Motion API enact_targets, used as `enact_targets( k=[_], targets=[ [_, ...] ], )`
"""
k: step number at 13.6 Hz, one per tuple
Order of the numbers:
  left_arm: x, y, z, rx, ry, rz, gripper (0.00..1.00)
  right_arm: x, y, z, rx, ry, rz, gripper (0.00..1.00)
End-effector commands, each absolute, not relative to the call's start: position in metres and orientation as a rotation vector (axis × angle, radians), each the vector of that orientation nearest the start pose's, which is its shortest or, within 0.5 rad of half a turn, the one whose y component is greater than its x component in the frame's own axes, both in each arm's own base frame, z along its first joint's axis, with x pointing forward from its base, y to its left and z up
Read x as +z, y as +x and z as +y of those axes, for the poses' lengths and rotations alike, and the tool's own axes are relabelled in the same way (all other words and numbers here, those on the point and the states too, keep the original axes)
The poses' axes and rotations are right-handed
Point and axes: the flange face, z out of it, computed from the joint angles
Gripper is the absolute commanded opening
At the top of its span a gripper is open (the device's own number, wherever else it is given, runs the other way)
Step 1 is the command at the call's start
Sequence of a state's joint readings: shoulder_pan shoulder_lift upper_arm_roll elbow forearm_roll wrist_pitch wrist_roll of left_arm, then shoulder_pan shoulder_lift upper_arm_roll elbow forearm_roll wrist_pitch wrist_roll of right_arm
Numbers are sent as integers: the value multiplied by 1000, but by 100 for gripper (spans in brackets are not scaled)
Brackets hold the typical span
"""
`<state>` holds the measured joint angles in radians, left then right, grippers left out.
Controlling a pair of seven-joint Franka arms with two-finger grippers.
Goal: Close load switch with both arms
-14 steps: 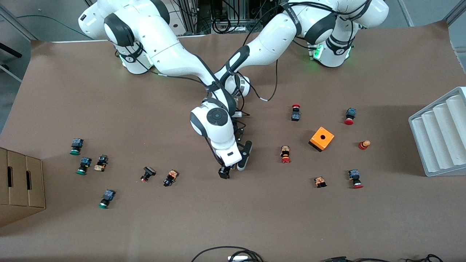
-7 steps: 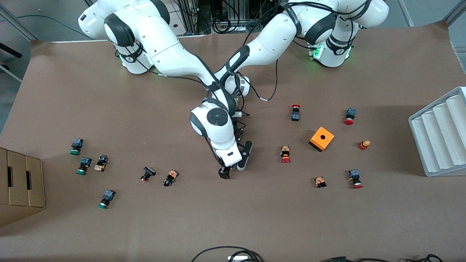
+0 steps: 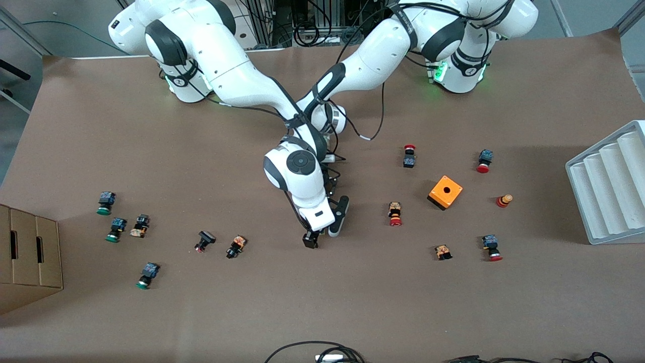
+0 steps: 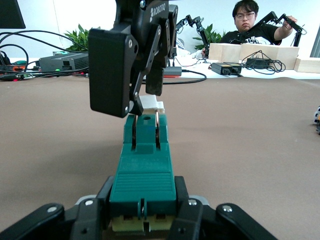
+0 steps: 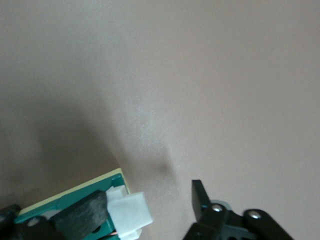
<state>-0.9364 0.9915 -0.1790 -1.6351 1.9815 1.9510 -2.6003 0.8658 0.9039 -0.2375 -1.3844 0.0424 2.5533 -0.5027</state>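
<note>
We see the load switch [image 4: 144, 170] lifted over mid-table, clamped at one end in the left gripper [image 4: 145, 220] jaws. Our right gripper [image 4: 145, 70] sits at its white slider [image 5: 129, 210] end, jaws parted, one finger touching.

Brown table [image 3: 352, 302], scattered push buttons [image 3: 395, 214]
</note>
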Motion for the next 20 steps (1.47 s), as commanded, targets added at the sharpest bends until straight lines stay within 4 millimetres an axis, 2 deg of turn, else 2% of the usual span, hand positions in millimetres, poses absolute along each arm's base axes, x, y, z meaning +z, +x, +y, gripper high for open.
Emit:
enact_targets(
  k=[1,5,8,14,16,17,19,20],
  targets=[
    [48,354,-558,-1954,-2508,1,51,221,599,477,-541,-2672,-1711,100],
    [48,354,-558,-1954,-2508,1,51,245,600,478,-545,-2671,-1655,100],
    [48,354,-558,-1953,-2508,2,51,275,601,475,-523,-2677,-1642,100],
    [48,354,-558,-1953,-2508,2,51,360,613,436,-410,-2756,-1561,100],
    [48,354,-558,-1953,-2508,2,51,381,618,418,-378,-2803,-1452,100],
    [49,354,-558,-1953,-2508,-1,55,389,619,414,-374,-2811,-1429,100],
    [49,354,-558,-1953,-2508,-1,81,406,629,393,-387,-2827,-1366,100],
    [49,354,-558,-1953,-2508,-1,99,412,633,383,-393,-2826,-1321,100]
  ],
)
